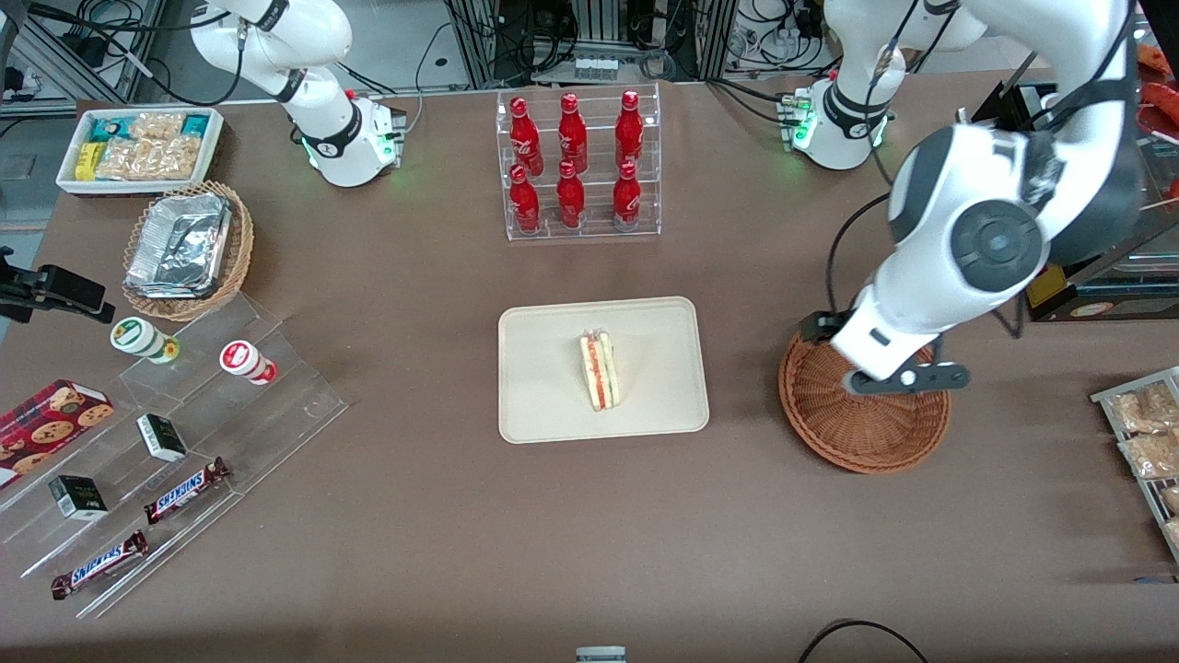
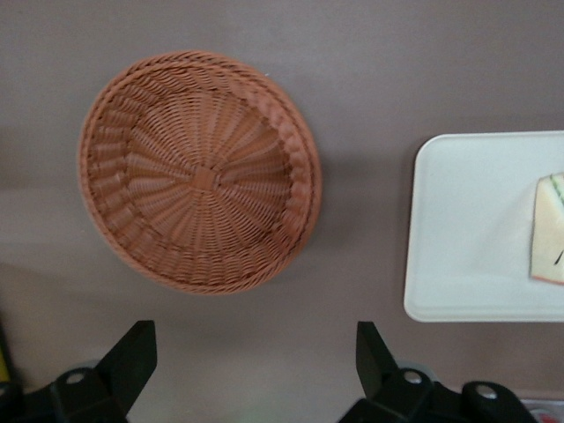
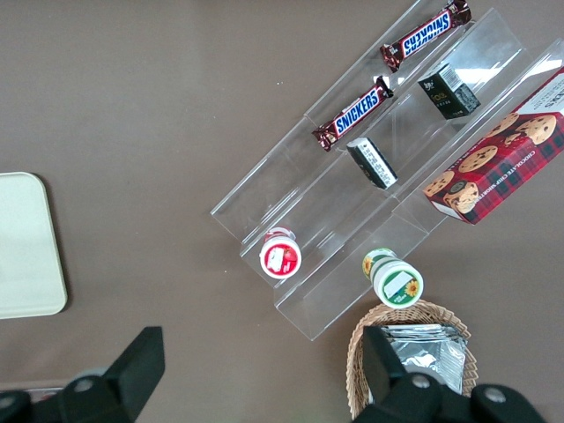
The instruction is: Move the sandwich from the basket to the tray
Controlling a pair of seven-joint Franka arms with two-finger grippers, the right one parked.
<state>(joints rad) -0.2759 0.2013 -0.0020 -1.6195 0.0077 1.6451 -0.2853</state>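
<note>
The sandwich, a pale bread wedge with red and green stripes along its edge, lies in the middle of the cream tray. The reddish-brown wicker basket stands beside the tray, toward the working arm's end of the table, and holds nothing. My gripper hangs high above the table at the basket's edge. It is open, its black fingers wide apart with only bare table between them. In the front view the arm's wrist covers part of the basket's rim.
A clear rack of red bottles stands farther from the front camera than the tray. Toward the parked arm's end are a tan basket with foil containers, a white snack bin and clear steps with candy bars. Snack packets lie at the working arm's end.
</note>
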